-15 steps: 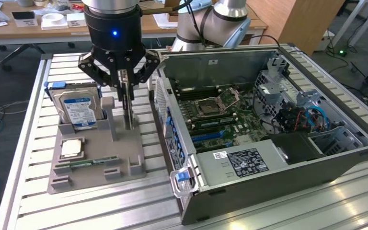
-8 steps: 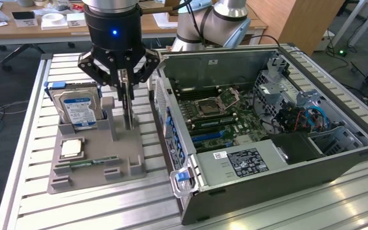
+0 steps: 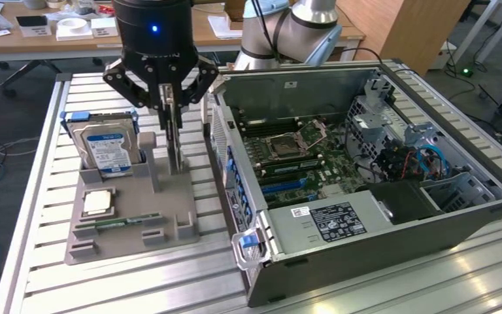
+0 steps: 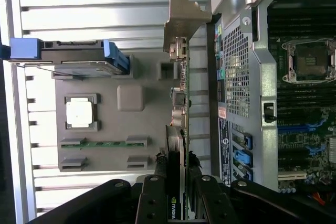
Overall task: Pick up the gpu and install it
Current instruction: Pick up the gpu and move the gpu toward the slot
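Just beside the tray's (image 3: 129, 243) hard drive (image 3: 109, 152), the gripper (image 3: 170, 104) clasps the upright gpu (image 3: 175, 145).

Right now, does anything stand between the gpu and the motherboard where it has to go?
Yes. The gripper holds the gpu upright at the gray holder, outside the computer case. The case's perforated wall stands between it and the motherboard. From above, nothing visible covers the board.
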`<state>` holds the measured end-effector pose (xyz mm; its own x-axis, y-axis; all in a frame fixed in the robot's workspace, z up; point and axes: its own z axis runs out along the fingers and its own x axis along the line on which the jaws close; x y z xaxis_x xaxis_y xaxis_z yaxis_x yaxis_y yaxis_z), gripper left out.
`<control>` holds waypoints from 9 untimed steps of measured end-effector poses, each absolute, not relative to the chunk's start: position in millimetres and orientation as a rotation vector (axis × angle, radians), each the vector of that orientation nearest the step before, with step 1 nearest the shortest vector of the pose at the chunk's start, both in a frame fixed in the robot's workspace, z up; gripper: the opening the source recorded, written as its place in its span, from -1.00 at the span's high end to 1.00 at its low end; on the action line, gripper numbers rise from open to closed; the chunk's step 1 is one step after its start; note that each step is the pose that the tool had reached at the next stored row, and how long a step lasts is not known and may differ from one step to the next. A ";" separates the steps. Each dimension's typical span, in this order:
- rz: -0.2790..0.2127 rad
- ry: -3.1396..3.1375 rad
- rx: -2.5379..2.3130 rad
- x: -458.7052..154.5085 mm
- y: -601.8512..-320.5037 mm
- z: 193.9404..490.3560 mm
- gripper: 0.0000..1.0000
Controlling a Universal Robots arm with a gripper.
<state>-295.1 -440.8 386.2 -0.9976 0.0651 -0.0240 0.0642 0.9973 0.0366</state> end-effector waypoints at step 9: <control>0.056 3.114 0.101 -295.1 -440.8 406.7 0.47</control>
